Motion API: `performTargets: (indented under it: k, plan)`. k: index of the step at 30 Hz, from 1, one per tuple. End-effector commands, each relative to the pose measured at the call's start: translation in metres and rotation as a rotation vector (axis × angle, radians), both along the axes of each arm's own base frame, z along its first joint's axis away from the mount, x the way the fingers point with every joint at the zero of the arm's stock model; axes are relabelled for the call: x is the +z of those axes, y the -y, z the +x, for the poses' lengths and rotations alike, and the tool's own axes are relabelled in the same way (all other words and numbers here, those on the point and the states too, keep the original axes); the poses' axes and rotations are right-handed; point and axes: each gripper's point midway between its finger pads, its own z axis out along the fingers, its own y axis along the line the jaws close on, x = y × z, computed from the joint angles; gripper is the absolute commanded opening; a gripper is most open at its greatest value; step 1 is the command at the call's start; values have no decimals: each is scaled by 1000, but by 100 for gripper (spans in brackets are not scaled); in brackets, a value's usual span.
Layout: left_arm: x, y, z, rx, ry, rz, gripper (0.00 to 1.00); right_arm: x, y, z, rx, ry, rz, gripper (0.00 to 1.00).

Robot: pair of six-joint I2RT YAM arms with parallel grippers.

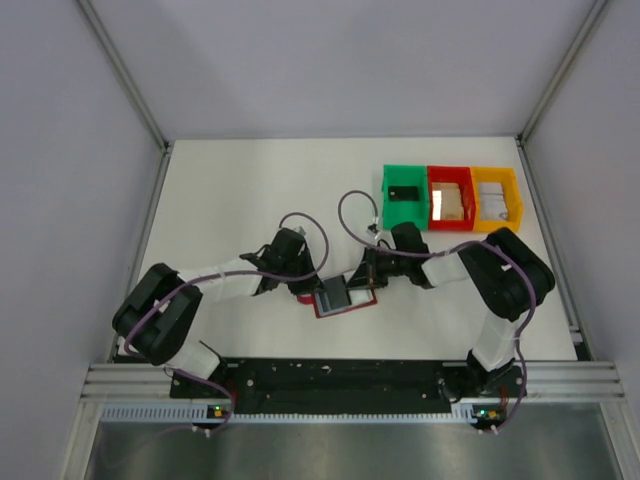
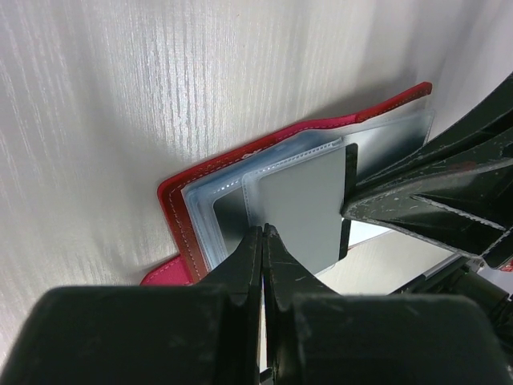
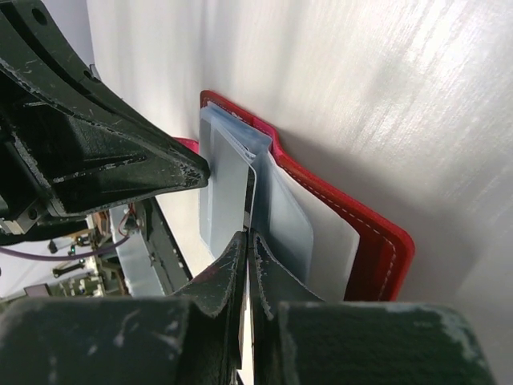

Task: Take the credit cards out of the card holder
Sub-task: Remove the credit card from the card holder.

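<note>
now, left fingers closed at card holder sleeve edge, right fingers pinching credit card

The left arm and right arm are alike: chunky black joint housings linked by white segments. A thin purple-grey cable loops loosely along each one. Their bases are bolted to a black plate on a ribbed silver rail, with tiny lit dots near each base. The left end effector has two matte black wedge-shaped fingers tapering to thin tips. The right end effector matches it, scuffed with pale scratches and flecks.
</note>
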Motion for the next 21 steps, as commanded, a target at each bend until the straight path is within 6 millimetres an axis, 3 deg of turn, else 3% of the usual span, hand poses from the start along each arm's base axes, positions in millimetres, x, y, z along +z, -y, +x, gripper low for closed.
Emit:
performTargets:
  k: [1, 11, 16, 21]
  plan:
    - [-33, -34, -13, 14, -67, 199, 0, 12, 7, 12, -18, 75, 0, 0]
    - [-33, -33, -13, -12, -65, 203, 0, 14, 9, 13, -5, 69, 13, 0]
    - [-29, -27, -13, -24, -56, 186, 0, 14, 5, 12, 4, 45, 41, 28]
    - [-27, -23, -11, -30, -45, 174, 0, 12, 3, 11, 13, 35, 59, 31]
